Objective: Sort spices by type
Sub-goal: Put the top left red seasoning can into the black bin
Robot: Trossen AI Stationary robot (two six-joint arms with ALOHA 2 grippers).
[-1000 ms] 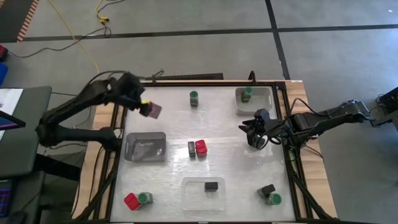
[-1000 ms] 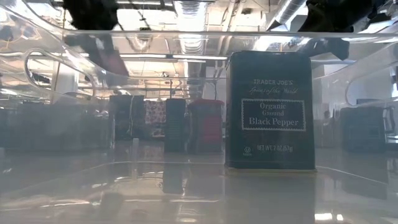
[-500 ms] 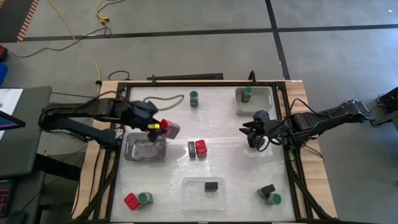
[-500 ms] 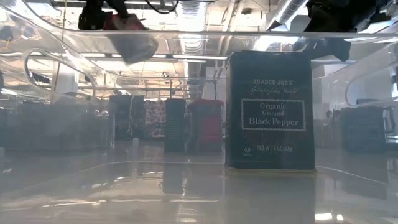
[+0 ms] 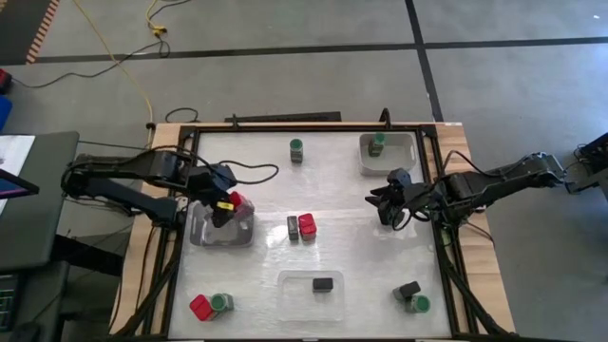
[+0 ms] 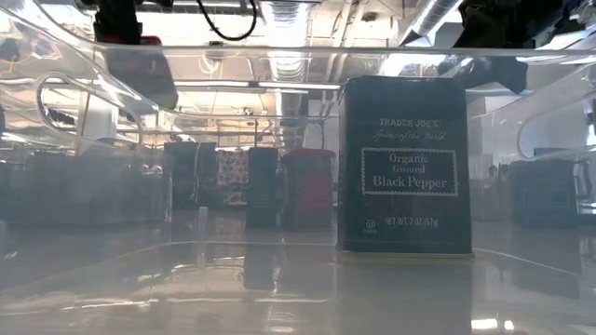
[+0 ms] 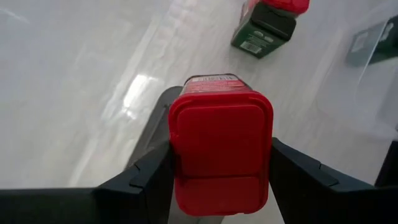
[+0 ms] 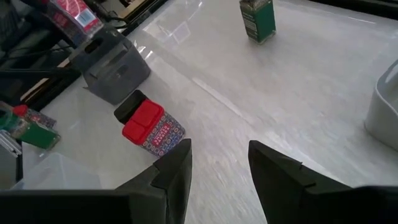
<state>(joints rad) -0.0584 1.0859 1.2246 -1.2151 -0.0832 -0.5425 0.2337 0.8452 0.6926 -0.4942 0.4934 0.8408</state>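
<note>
From above, the left pincer covers much of the red spice container it holds, and the grey tray beneath is partly hidden by both. In the left wrist view the container's label is mostly out of sight behind its red lid. The low view cuts off both arms at the top edge. Labels on the small jars near the table edge are too small to read.

Bright overhead light glares off the table — low view hazy
</note>
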